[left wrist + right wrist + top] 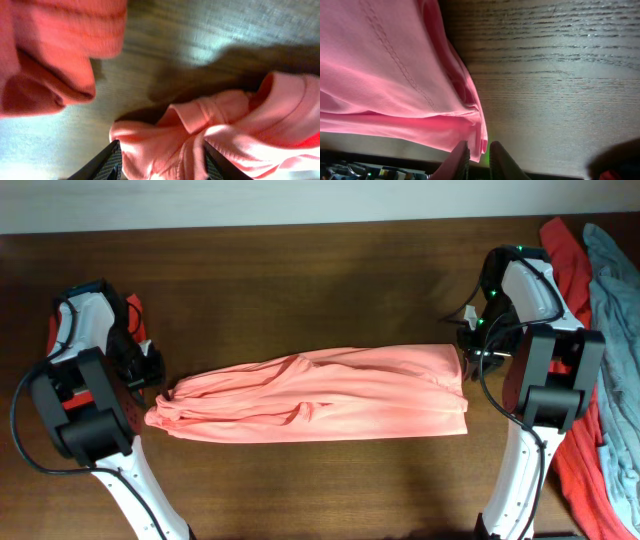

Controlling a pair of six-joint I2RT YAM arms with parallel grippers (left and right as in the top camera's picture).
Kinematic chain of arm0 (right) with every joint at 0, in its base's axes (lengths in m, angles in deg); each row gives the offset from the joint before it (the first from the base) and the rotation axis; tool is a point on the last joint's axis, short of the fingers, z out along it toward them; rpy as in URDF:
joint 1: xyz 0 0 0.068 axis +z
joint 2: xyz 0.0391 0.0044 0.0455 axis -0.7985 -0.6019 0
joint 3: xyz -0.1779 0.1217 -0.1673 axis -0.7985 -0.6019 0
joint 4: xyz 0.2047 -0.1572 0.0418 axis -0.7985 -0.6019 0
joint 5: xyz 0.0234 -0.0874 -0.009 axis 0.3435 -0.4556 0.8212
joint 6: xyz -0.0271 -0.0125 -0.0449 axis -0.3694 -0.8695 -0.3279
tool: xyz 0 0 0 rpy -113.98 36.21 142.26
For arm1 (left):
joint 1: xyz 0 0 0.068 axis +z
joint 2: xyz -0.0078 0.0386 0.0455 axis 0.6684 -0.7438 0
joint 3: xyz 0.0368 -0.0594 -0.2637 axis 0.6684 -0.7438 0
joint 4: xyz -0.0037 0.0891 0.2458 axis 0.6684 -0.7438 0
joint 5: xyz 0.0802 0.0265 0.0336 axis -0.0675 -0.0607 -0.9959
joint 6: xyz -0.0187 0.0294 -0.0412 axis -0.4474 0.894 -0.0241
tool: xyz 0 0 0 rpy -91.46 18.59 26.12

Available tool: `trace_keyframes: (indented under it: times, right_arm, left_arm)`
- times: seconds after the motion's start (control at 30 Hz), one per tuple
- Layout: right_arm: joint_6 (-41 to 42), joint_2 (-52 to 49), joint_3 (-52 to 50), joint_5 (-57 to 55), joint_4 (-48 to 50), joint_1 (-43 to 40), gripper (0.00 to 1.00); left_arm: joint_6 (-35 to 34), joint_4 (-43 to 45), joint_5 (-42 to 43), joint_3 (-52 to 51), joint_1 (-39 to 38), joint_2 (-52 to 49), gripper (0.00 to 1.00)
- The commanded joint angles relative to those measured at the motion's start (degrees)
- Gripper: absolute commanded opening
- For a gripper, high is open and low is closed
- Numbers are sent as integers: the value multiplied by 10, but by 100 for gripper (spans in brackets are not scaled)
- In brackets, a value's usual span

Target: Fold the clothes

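Observation:
A light salmon-pink shirt (320, 395) lies stretched in a long band across the middle of the table. Its left end is bunched at my left gripper (152, 376). In the left wrist view that bunched cloth (225, 130) sits between the left gripper's (162, 167) jaws, which stand well apart, so it is open around the cloth. My right gripper (468, 345) is at the shirt's right end. In the right wrist view its jaws (479, 160) stand slightly apart at the hemmed edge of the shirt (385, 75).
A coral-red garment (570, 250) and a grey-blue one (615, 300) are piled at the right edge, partly under the right arm. Another red cloth (135, 310) lies by the left arm, and shows as the red cloth (50, 50) in the left wrist view. Bare wood (300, 290) shows behind the shirt.

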Motion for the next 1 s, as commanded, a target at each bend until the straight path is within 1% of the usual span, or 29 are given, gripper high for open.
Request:
trace_keyframes:
  times: [0.0, 0.17, 0.33, 0.5, 0.6, 0.67, 0.83, 0.97]
  right_arm:
    - [-3, 42, -1, 7, 0, -4, 20]
    - [-1, 95, 15, 3, 0, -4, 20]
    - [19, 165, 22, -44, 2, -4, 21]
    - [29, 209, 23, -60, 8, -4, 21]
    - [29, 223, 23, -60, 7, -4, 21]
    - [29, 228, 23, -59, 4, -4, 21]
    - [29, 229, 23, -59, -6, -4, 21]
    - [29, 229, 23, -60, -10, -4, 21]
  left_arm:
    - [-3, 15, -5, -4, 3, -5, 49]
    - [-3, 44, 12, -27, 3, -5, 49]
    - [-3, 65, 31, -68, -5, -5, 49]
    - [7, 74, 50, -61, -17, -4, 49]
    - [22, 72, 83, -36, -19, 0, 49]
    - [25, 74, 92, -21, -20, 10, 49]
    - [25, 75, 89, -7, -20, 46, 49]
    - [22, 73, 58, -7, -20, 72, 49]
